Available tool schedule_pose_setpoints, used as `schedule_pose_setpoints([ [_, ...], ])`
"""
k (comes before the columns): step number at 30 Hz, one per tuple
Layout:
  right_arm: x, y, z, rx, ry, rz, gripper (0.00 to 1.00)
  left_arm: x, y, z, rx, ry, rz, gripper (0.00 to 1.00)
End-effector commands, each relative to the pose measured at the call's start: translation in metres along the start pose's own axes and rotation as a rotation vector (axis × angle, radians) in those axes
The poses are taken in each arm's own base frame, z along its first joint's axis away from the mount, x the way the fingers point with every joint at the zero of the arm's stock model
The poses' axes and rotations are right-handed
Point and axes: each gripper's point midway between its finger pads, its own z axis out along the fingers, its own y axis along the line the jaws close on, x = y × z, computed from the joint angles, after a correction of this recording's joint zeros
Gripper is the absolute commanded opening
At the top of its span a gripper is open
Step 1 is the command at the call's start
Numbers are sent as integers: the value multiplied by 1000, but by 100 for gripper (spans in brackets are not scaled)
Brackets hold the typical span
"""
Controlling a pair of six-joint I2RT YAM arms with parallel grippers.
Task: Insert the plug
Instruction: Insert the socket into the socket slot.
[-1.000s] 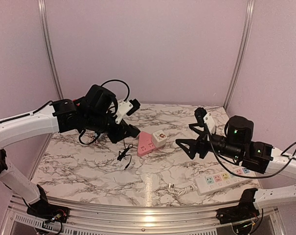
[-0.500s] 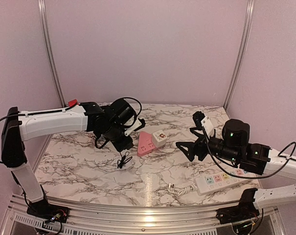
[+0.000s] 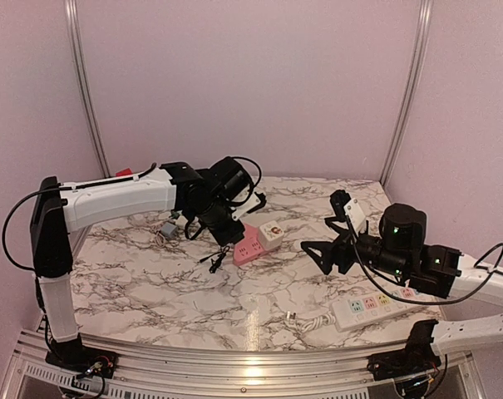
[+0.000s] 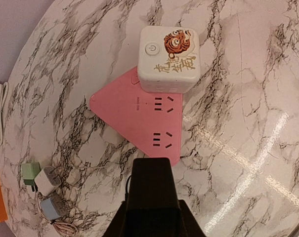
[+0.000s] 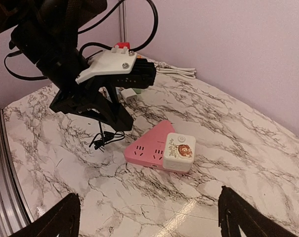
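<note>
**Left wrist and top views.** The left tool pinches a black plug, whose cable hangs below it. The plug is at the 6 o'clock edge of the pink triangular socket strip on the worktop. A white cube socket abuts the strip at 1 o'clock. In the top view, the right tool, fingers spread, stands apart at the strip's 3 o'clock.

The left arm has swung right, its jaws now reaching the pink power strip
</note>
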Motion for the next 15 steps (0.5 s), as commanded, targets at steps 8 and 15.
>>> schedule_pose_setpoints([
  [8, 2, -4, -1, 19, -1, 30, 91, 12, 3, 22, -17, 120, 70, 0],
  [15, 2, -4, 0, 18, 1, 35, 91, 8, 2, 30, -14, 130, 89, 0],
])
